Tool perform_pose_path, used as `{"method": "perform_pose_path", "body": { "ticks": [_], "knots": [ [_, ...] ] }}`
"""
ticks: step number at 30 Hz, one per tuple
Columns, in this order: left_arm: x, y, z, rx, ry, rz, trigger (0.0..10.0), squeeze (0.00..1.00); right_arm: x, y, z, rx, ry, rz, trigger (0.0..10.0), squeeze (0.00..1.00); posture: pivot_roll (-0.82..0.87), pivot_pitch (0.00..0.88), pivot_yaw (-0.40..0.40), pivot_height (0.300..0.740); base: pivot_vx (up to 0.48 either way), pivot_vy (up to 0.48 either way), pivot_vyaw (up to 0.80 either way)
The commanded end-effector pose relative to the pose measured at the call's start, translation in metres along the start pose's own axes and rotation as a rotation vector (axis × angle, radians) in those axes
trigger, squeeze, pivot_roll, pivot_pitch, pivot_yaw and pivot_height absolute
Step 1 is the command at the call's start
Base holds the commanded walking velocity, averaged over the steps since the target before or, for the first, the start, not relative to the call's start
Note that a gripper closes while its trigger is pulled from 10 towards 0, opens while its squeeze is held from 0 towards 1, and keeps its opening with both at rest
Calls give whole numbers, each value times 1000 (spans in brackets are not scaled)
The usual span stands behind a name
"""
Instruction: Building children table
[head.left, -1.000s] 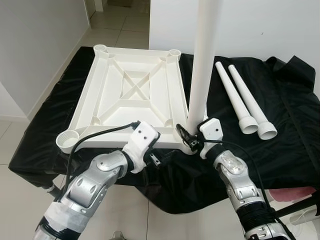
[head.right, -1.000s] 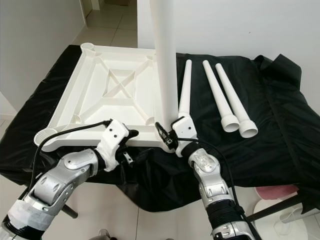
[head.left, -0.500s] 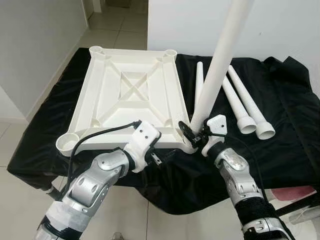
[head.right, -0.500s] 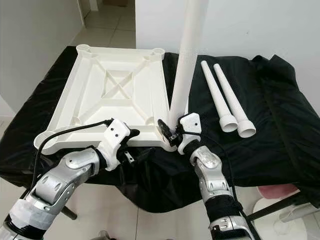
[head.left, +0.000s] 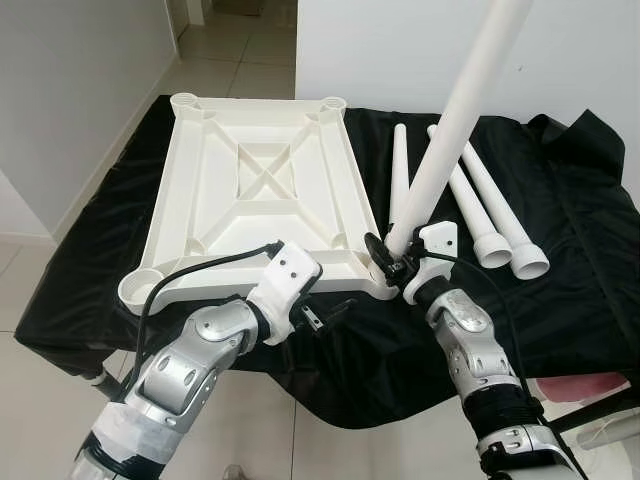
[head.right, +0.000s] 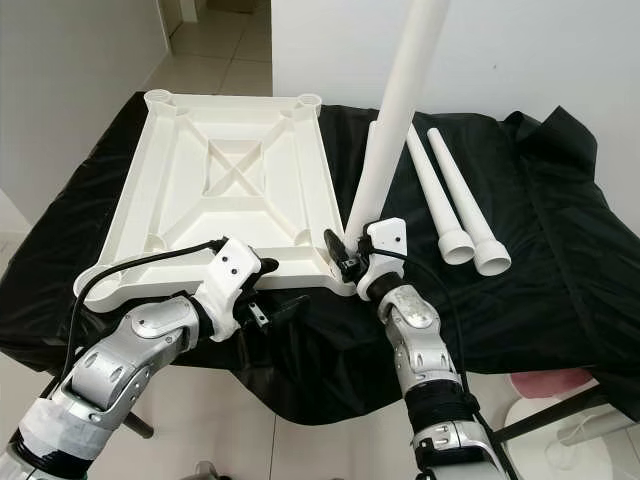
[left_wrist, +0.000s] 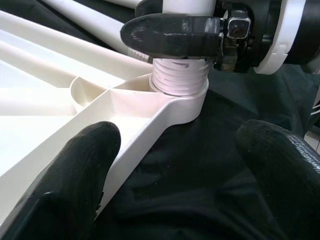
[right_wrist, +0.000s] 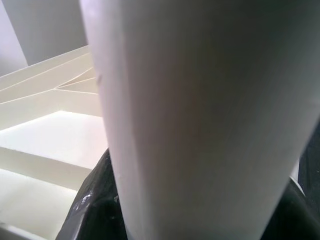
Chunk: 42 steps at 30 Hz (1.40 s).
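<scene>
The right gripper (head.left: 388, 262) clenches a table leg (head.left: 452, 128), threaded end in the upturned tabletop's (head.left: 262, 190) corner socket (left_wrist: 181, 95), while the open left gripper (head.left: 325, 318) braces the near edge.

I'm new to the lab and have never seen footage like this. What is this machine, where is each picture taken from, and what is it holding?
This is a humanoid robot with two silver arms. Two pictures come from cameras in its head, looking down; the other two from a camera on each wrist.

An upside-down white plastic tabletop lies on a black cloth. Three loose table legs lie on the cloth beside it.

The right gripper is shut on a fourth table leg, which stands tilted with its threaded end in the near corner socket.

The left gripper is open at the tabletop's near edge: in the left wrist view, one finger lies against the tabletop, the other over the cloth.
</scene>
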<state>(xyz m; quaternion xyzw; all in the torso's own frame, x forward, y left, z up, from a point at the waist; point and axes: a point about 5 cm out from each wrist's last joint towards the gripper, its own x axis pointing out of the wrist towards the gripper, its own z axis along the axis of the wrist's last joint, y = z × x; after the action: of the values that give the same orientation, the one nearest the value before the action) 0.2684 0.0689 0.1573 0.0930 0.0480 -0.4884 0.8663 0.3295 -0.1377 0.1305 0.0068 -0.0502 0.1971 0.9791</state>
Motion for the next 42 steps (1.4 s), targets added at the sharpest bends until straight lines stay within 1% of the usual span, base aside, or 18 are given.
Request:
{"method": "perform_pose_path", "body": {
  "ticks": [1, 2, 4, 7, 9, 10, 11, 12, 14, 15, 16, 18, 22, 24, 26, 32, 37, 42],
  "knots": [
    [0, -3, 1, 8, 2, -8, 10000, 0, -18, -1, -42, 29, 206, -52, 10000, 0, 59, 80, -41, 740, 0, 0, 0],
    [0, -3, 1, 8, 2, -8, 10000, 0, -18, -1, -42, 29, 206, -52, 10000, 0, 59, 80, -41, 740, 0, 0, 0],
    [0, -4, 1, 11, -1, -13, 10000, 0, -21, 5, -44, -9, 192, -39, 10000, 0, 59, 77, -40, 740, 0, 0, 0],
    [0, -4, 1, 13, -1, -15, 10000, 0, -22, 8, -45, -17, 186, -34, 10000, 0, 59, 77, -40, 740, 0, 0, 0],
    [0, -4, 1, 15, -1, -16, 10000, 0, -21, 10, -43, 0, 173, -52, 10000, 0, 57, 73, -41, 740, 0, 0, 0],
    [0, -5, 1, 15, 0, -18, 10000, 0, -20, 12, -42, 35, 158, -106, 10000, 0, 57, 72, -41, 740, 0, 0, 0],
    [0, -5, 1, 15, 0, -18, 10000, 0, -20, 12, -42, 35, 158, -106, 10000, 0, 57, 72, -41, 740, 0, 0, 0],
    [1, -5, 1, 15, 0, -19, 10000, 0, -19, 13, -41, 54, 151, -156, 10000, 0, 57, 72, -41, 740, 0, 0, 0],
    [1, -5, 1, 16, 0, -21, 10000, 0, -18, 13, -41, 69, 146, -207, 10000, 0, 57, 72, -41, 740, 0, 0, 0],
    [2, -6, 1, 18, -2, -23, 10000, 0, -17, 15, -40, 89, 134, -287, 10000, 0, 58, 67, -45, 740, 0, 0, 0],
    [2, -6, 1, 18, -3, -24, 10000, 0, -17, 17, -40, 104, 131, -330, 10000, 0, 58, 67, -45, 740, 0, 0, 0],
    [2, -6, 2, 18, -4, -24, 10000, 0, -17, 19, -40, 113, 129, -357, 10000, 0, 58, 67, -45, 740, 0, 0, 0],
    [2, -8, 1, 19, -4, -25, 10000, 0, -14, 37, -41, 159, 128, -371, 10000, 0, 65, 57, -54, 740, 0, 0, 0],
    [2, -8, 1, 19, -4, -25, 10000, 0, -14, 37, -41, 159, 128, -371, 10000, 0, 65, 57, -54, 740, 0, 0, 0],
    [3, -8, 1, 19, -5, -26, 10000, 0, -13, 41, -39, 162, 122, -357, 10000, 0, 65, 55, -56, 740, 0, 0, 0],
    [4, -7, 1, 23, -9, -22, 10000, 0, -6, 37, -31, 86, 120, -368, 10000, 0, 67, 39, -62, 740, 0, 0, 0],
    [5, -6, 1, 25, -11, -20, 10000, 0, 1, 36, -26, 81, 129, -373, 10000, 0, 66, 35, -63, 740, 0, 0, 0],
    [6, -6, 2, 28, -15, -19, 10000, 0, 4, 30, -27, 89, 139, -388, 10000, 0, 64, 29, -68, 740, 0, 0, 0]
  ]
}}
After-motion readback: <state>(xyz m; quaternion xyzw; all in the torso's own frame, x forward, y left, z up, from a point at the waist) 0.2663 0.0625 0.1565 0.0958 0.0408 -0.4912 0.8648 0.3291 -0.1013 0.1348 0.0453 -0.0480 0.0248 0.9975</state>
